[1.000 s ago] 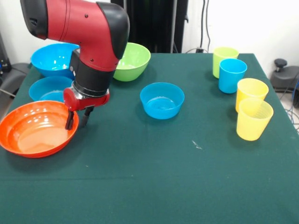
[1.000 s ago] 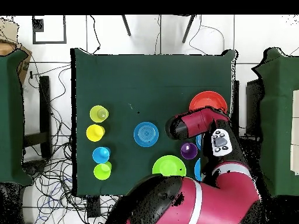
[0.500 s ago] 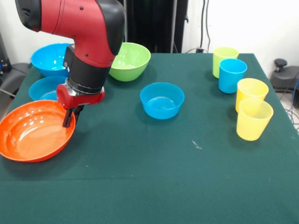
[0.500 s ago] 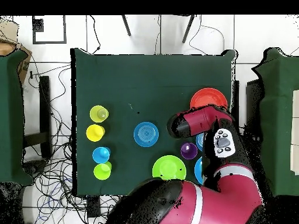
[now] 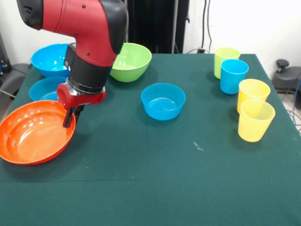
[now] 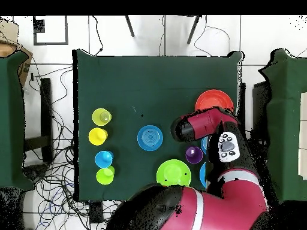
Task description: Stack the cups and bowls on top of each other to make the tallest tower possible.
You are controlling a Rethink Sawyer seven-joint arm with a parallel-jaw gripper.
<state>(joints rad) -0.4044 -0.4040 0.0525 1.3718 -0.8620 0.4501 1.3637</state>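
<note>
The orange bowl (image 5: 35,138) sits tilted at the near left of the bench (image 5: 155,188), its left rim reaching the bench's left edge. The hand (image 5: 70,118) is clenched on the bowl's right rim, one finger inside and one outside, with the red and black arm (image 5: 80,33) coming down from above it. Just beyond the orange bowl a small blue bowl (image 5: 47,89) lies partly hidden by the arm, and farther back at the left corner stands the large blue bowl (image 5: 52,59). The lime green bowl (image 5: 132,61) is at the far edge, right of the arm. Another small blue bowl (image 5: 163,100) stands alone at mid-bench, with open cloth all round it and a wide bare stretch toward the near edge. At the right side the green cup (image 5: 225,60), blue cup (image 5: 233,75) and two yellow cups (image 5: 254,113) run in a close row. The overhead view shows the purple cup (image 6: 193,154) beside the arm, near the green bowl.
</note>
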